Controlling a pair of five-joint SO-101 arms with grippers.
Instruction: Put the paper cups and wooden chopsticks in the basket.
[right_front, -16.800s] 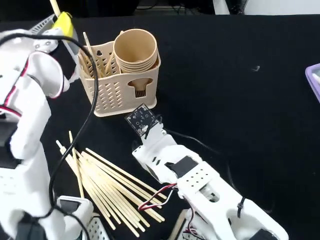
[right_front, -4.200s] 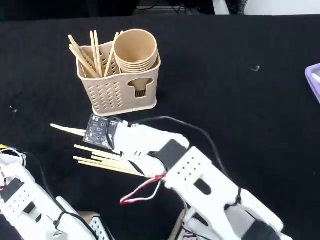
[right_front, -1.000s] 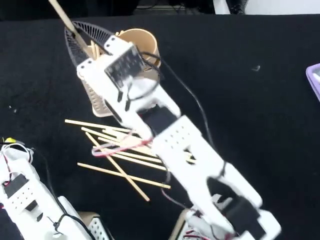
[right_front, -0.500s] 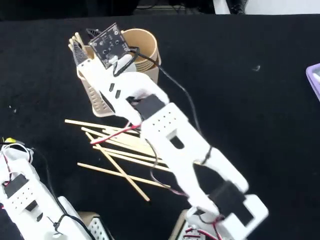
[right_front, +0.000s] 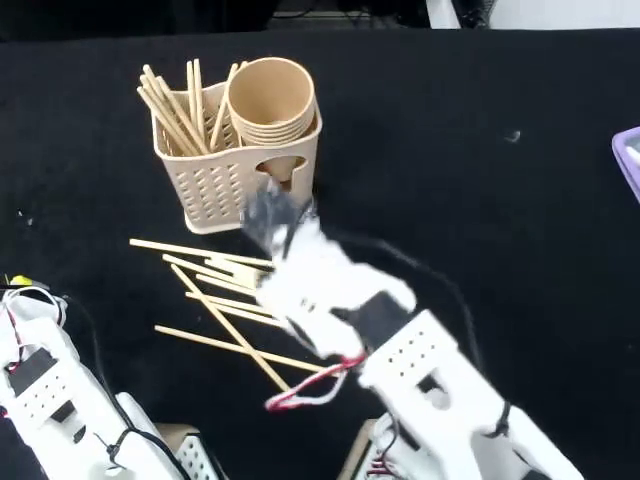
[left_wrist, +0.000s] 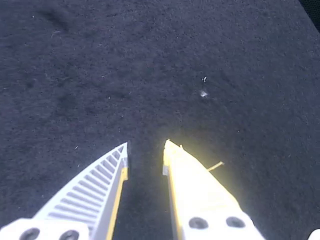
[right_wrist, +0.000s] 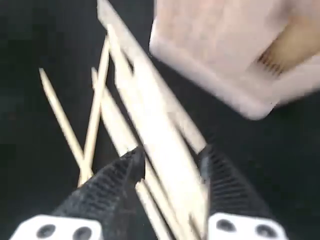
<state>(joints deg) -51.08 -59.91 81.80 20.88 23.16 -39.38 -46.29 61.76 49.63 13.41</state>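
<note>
The right gripper is smeared in the high view, near the beige perforated plastic basket. Its black fingers are spread, and loose pale wooden chopsticks on the black cloth are seen between them; contact cannot be judged. Stacked tan paper cups stand in the basket. The left gripper is held parted over bare cloth.

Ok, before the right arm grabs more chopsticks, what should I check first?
1. right gripper open: ok.
2. loose chopsticks lying under it: ok.
3. its fingers lined up on a single chopstick: cannot tell, blurred.
4. basket upright, paper cups stacked inside: ok.
5. left gripper open over bare cloth, off the pile: ok.
6. all chopsticks in the basket: not ok, several lie on the table.
</note>
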